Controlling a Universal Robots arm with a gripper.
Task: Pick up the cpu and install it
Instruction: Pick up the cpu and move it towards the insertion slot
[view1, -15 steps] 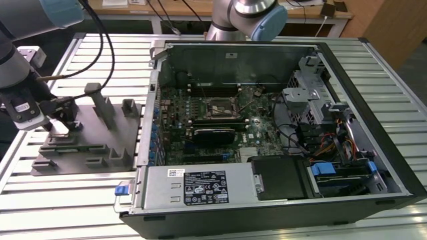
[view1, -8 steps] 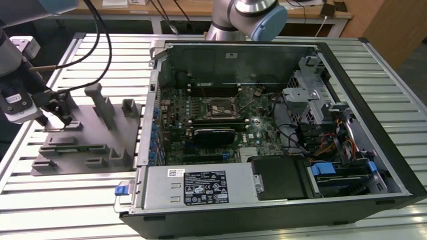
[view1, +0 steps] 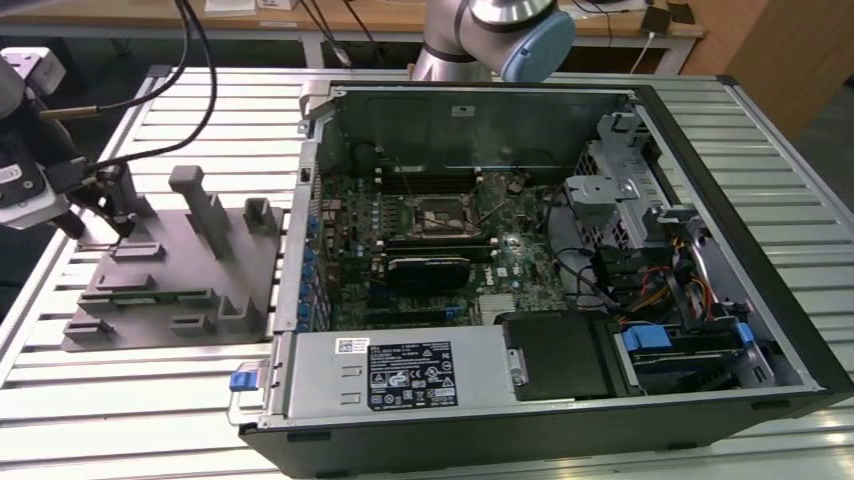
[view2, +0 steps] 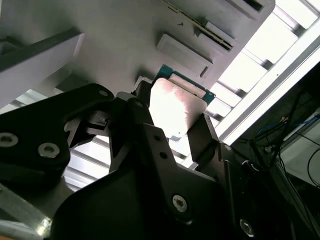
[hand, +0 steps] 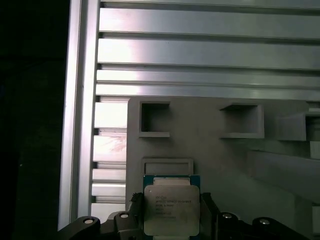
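While the arm is reaching out over the exterior view's left side, the gripper (view1: 107, 228) is hanging above the grey fixture plate (view1: 160, 290), which is lying on the slatted aluminium table (view1: 160, 410) beside the open computer case (view1: 787, 330).

The cpu (hand: 171, 210) is sitting between the two black fingers (hand: 208, 215), which are pressing against its opposite edges, so the gripper is clamping the chip. Its silvery lid is facing the camera in the first wrist view, with the green board showing as a thin border around it. The chip is hanging clear of the plate. It is showing just beside a raised rectangular holder on the plate.

Writing noted:
- The cpu lid is carrying several short lines of dark print, centred on the metal.
- In the exterior view, the metal power supply box (view1: 387, 375) at the case's near edge is wearing a large black label with white text and symbols (view1: 411, 375), plus a small white sticker (view1: 350, 344) to the left of it.

Inside the case, the motherboard (view1: 400, 250) is lying flat and exposed, and its square socket (view1: 445, 218) is sitting well apart from the gripper and the chip.
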